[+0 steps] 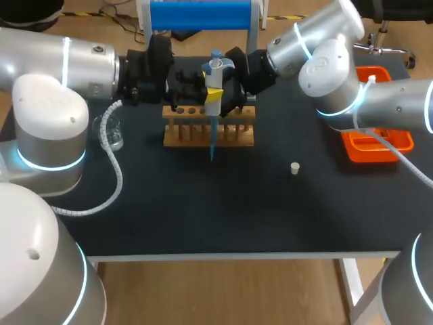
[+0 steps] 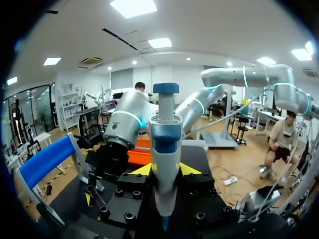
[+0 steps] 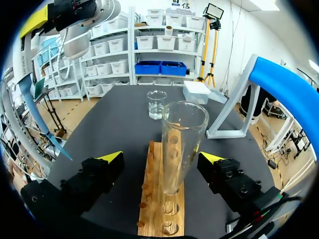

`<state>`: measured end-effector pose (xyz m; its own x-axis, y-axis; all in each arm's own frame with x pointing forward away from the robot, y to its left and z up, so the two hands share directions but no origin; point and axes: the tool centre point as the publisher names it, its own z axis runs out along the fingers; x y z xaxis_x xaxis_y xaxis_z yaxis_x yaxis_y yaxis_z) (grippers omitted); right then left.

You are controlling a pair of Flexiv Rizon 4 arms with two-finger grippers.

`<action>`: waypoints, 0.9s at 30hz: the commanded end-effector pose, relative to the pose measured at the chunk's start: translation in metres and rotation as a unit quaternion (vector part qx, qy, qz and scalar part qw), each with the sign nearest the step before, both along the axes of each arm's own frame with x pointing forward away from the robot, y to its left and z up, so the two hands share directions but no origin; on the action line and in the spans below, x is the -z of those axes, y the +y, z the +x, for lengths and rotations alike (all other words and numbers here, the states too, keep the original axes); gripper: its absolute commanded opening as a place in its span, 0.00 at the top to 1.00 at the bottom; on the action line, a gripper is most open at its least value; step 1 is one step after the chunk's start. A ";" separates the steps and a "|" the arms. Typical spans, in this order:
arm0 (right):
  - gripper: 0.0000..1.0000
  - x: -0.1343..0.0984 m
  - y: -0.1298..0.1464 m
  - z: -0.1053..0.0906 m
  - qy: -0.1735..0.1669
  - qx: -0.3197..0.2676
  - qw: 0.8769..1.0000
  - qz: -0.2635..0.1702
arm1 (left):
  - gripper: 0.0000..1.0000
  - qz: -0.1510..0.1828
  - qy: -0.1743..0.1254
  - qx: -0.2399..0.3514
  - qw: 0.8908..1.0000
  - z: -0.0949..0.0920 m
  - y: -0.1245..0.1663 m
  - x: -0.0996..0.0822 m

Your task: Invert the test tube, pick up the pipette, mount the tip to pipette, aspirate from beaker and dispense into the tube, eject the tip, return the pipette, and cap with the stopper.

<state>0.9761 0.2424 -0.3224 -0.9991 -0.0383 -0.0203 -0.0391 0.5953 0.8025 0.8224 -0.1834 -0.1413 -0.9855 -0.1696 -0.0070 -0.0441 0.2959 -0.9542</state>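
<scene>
– Black desk (image 1: 203, 217) under both arms. What stands on it?
– A light wooden test tube rack (image 1: 210, 132) sits in the middle. A clear glass beaker (image 1: 112, 133) with a little clear liquid is off to its left. A small white stopper (image 1: 295, 168) lies alone to the right front, well apart from the rack. An orange plastic tray (image 1: 379, 143) is at the right edge, and a blue-topped white stand (image 1: 200, 16) is at the back.
– And the left gripper (image 2: 164, 170)?
– Its fingers are clamped from two sides on the blue-and-white pipette (image 2: 165, 134), which is upright with the plunger on top. In the head view its thin blue tip (image 1: 212, 145) hangs down across the rack. I cannot tell whether it is over the rack or in front of it.
– The right gripper (image 3: 162, 157)?
– Its fingers are apart, one on each side of the clear glass test tube (image 3: 178, 144), with a gap on both sides, so neither touches it. The tube stands upright in the rack, mouth up, near the gripper's end of it.
– The two grippers?
– Close together above the rack, facing each other.
</scene>
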 end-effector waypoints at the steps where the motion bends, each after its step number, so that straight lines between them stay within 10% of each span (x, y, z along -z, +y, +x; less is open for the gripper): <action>1: 0.00 0.000 -0.001 0.001 0.001 -0.001 1.000 -0.001 | 1.00 -0.001 -0.001 -0.001 1.000 0.000 0.000 0.000; 27: 0.00 -0.027 -0.025 0.000 -0.010 0.017 1.000 0.019 | 1.00 -0.001 -0.001 -0.001 1.000 0.000 0.000 0.000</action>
<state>0.9839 0.2299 -0.3053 -0.9993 -0.0046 -0.0360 -0.0323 0.5658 0.8239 0.8223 -0.1834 -0.1415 -0.9855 -0.1697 -0.0069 -0.0443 0.2960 -0.9542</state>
